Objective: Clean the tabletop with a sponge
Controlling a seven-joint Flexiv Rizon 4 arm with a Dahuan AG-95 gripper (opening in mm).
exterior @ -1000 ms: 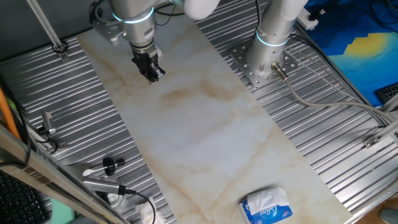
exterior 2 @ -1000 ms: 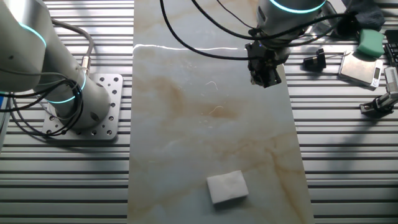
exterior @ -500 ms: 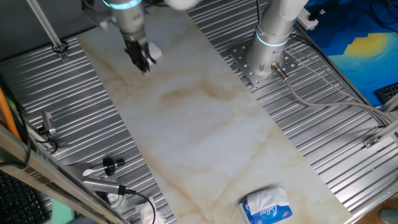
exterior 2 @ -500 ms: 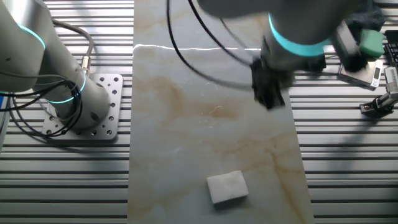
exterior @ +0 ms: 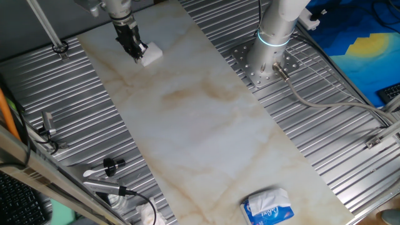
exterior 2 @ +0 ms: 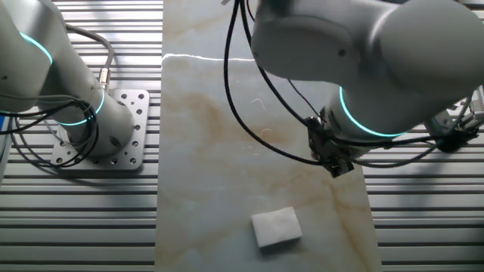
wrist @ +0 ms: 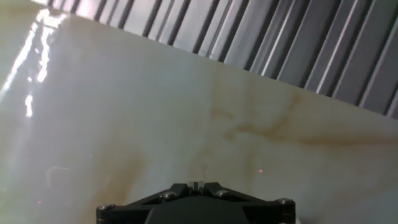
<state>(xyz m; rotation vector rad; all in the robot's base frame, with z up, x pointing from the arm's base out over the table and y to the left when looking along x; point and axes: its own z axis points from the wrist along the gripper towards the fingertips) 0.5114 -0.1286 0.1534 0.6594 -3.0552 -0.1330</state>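
The sponge (exterior: 150, 54) is a small white foam block lying flat near the far end of the marble tabletop (exterior: 206, 125). It shows again near the bottom edge in the other fixed view (exterior 2: 276, 227). My gripper (exterior: 132, 45) hangs just left of the sponge, and the other fixed view shows my gripper (exterior 2: 333, 155) apart from it, over the tabletop (exterior 2: 227, 151) near its right edge. In the hand view my gripper (wrist: 194, 185) is shut with nothing in it, over bare tabletop (wrist: 155, 112). The sponge is out of the hand view.
A blue-and-white tissue pack (exterior: 269, 208) lies at the near end of the slab. A second arm's base (exterior: 265, 59) stands on the ribbed grey metal beside the slab. Small tools (exterior: 112, 165) and a white cloth wad (exterior: 147, 215) lie at the near left.
My gripper has travelled along the slab toward its far end and now sits beside the sponge. The sponge has not moved.
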